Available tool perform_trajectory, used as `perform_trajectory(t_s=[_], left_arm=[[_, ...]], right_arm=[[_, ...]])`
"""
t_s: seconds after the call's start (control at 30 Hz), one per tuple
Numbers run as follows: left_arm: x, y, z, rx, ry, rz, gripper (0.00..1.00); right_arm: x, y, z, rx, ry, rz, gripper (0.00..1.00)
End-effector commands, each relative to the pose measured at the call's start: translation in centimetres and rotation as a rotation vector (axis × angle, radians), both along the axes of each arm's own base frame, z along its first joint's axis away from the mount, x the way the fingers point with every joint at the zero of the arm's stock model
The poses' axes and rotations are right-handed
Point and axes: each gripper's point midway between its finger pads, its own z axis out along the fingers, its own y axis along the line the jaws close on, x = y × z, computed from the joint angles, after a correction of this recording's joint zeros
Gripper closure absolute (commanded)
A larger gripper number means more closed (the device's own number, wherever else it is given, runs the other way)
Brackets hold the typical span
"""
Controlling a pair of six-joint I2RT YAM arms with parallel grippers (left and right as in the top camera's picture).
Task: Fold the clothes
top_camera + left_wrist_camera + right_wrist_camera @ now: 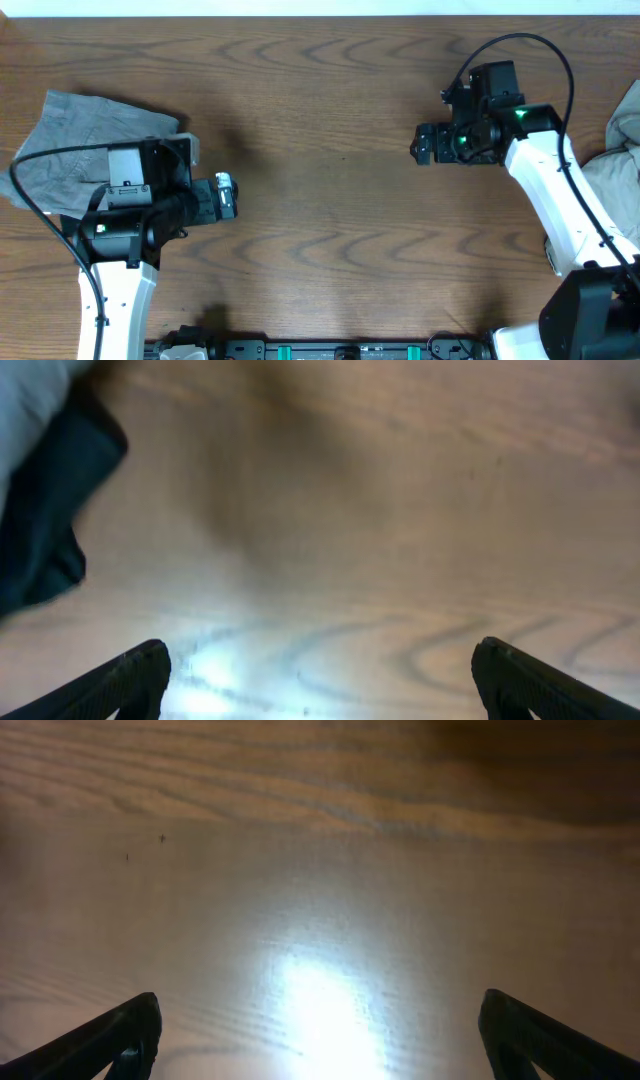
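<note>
Overhead: grey garment lies crumpled at the far-left of the counter, its near edge hidden under the left arm. Beige garment sits bunched at the right edge, partly out of frame, beside the right arm's white link. The two garments are well apart, with bare wood between them.

Left gripper points toward the counter's middle, just beside the grey garment and not on it. In the left wrist view its fingers are spread wide: released, only wood grain between them. A blurred pale and dark shape sits in that view's upper-left corner; I cannot tell what it is.

Right gripper points left, clear of the beige garment. In the right wrist view its fingers are likewise spread: released, over bare wood with a bright glare patch.
</note>
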Motion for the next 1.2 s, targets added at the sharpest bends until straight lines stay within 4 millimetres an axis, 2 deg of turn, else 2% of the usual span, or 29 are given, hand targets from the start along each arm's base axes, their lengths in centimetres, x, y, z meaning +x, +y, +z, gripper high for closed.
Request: perform_trajectory(t_s=[0.0, 0.13, 0.27, 0.33, 0.47, 0.57, 0.7, 0.8, 0.97, 1.17], left_arm=[[-0.5, -0.3, 1.2, 0.027, -0.038, -0.061, 0.02], [-1.5, -0.5, 3.4, 0.063, -0.147, -0.115, 0.02], [-3.5, -0.6, 7.0, 0.078, -0.314, -0.111, 0.02], [-4.9, -0.6, 8.7, 0.086, -0.407, -0.108, 0.02], [-7.4, -0.7, 10.6, 0.078, -0.522, -0.086, 0.02], [-8.2, -0.8, 11.8, 0.079, -0.591, -0.086, 0.02], [-8.8, -0.8, 11.7, 0.079, -0.591, -0.086, 0.02], [-9.0, -0.8, 11.4, 0.078, -0.578, -0.086, 0.02], [-9.0, -0.8, 11.4, 0.078, -0.577, -0.086, 0.02], [-9.0, -0.8, 11.4, 0.078, -0.576, -0.086, 0.02]], right_arm=[[-0.4, -0.5, 2.7, 0.001, -0.065, 0.003, 0.01], [-2.2, -0.8, 5.4, -0.003, -0.117, 0.0, 0.01], [-4.6, -1.4, 7.7, 0.005, -0.24, -0.021, 0.01], [-6.2, -1.7, 8.3, 0.008, -0.314, -0.026, 0.01], [-9.6, -2.1, 9.1, 0.036, -0.467, -0.04, 0.01], [-12.1, -2.5, 9.6, 0.056, -0.569, -0.052, 0.01], [-14.3, -2.8, 10.4, 0.119, -0.646, -0.107, 0.01], [-15.2, -2.9, 11.4, 0.145, -0.7, -0.125, 0.01], [-15.6, -3.0, 12.0, 0.151, -0.728, -0.125, 0.01], [-16.0, -3.0, 11.1, 0.142, -0.687, -0.126, 0.01]])
